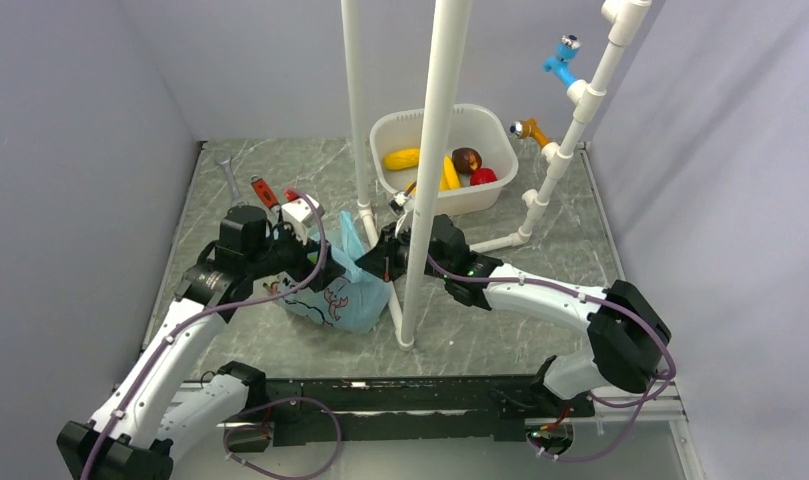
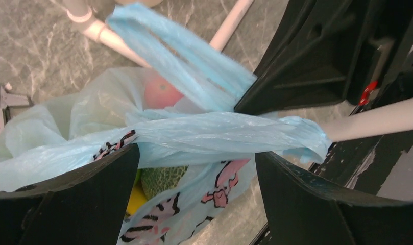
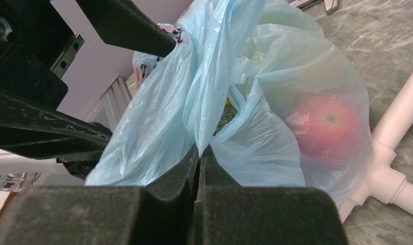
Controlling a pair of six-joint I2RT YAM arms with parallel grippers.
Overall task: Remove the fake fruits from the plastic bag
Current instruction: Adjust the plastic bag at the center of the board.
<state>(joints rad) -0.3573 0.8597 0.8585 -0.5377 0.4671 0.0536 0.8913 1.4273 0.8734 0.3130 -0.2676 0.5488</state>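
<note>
1. On the right gripper [image 3: 199, 150], jaws are pressed flat together, pinching a fold of the plastic bag [image 1: 342, 290] at its 3 o'clock edge.
2. On the left gripper [image 2: 196, 155], jaws are spread wide at the bag's 10 o'clock, a stretched handle strip between them, nothing clamped.
3. Bag sits on the surface [image 1: 570, 260]: light blue, crinkled, see-through, dark drawings.
4. Inside it: a red fruit [image 3: 329, 127], a green netted fruit [image 2: 163, 179], a yellow fruit [image 2: 135, 200].
5. White tub [image 1: 458, 204] at 1 o'clock holds yellow, brown and red fruits.

No readable text; dark prints on the plastic bag [image 1: 345, 292] seem mere drawings.
</note>
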